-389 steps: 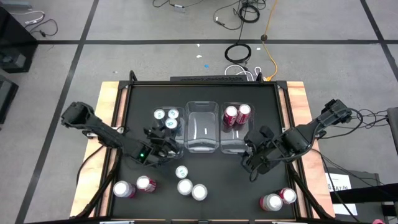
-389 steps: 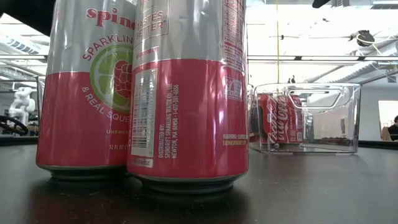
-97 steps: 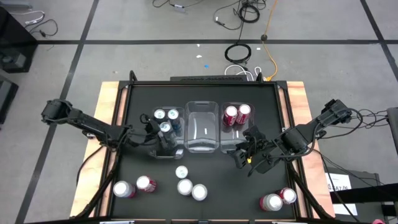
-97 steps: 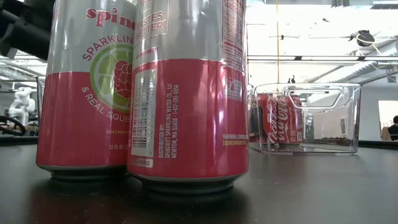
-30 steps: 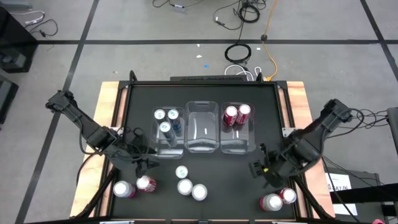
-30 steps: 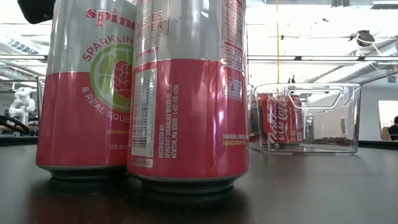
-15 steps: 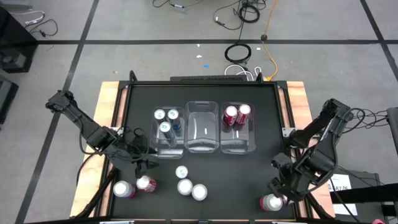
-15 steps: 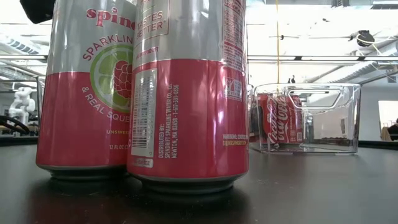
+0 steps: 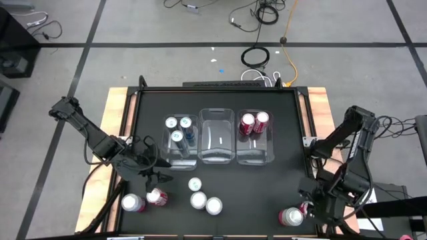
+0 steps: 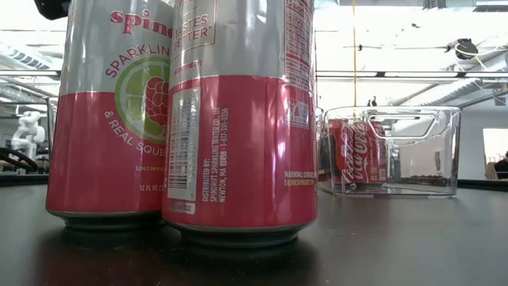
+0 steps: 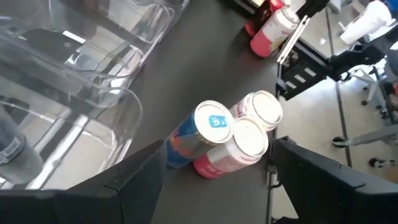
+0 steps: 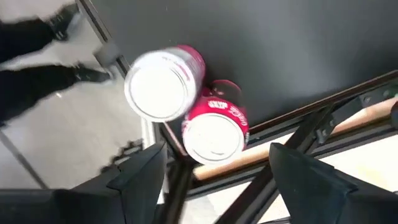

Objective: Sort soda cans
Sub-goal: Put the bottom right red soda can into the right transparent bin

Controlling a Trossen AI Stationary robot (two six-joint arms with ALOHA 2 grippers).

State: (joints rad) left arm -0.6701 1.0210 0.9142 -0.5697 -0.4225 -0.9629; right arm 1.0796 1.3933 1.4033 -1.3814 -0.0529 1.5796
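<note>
1. Five soda cans are already put away. Three blue cans (image 9: 177, 128) stand in the left bin (image 9: 181, 155), and two red cans (image 9: 253, 122) stand in the right bin (image 9: 254, 152). The middle bin (image 9: 217, 157) has no cans yet.
2. Seven cans are left on the black table (image 9: 233, 193), so I think the job is not yet half done.
3. The left gripper (image 9: 156, 176) is partly open and holds nothing. Two pink cans (image 9: 145, 199) sit just in front of it, and a group of three cans (image 11: 230, 138) is off to its side.
4. The right gripper (image 9: 311, 205) is also partly open and holds nothing. It hangs right above the last two cans (image 12: 186, 104) by the table's edge.
</note>
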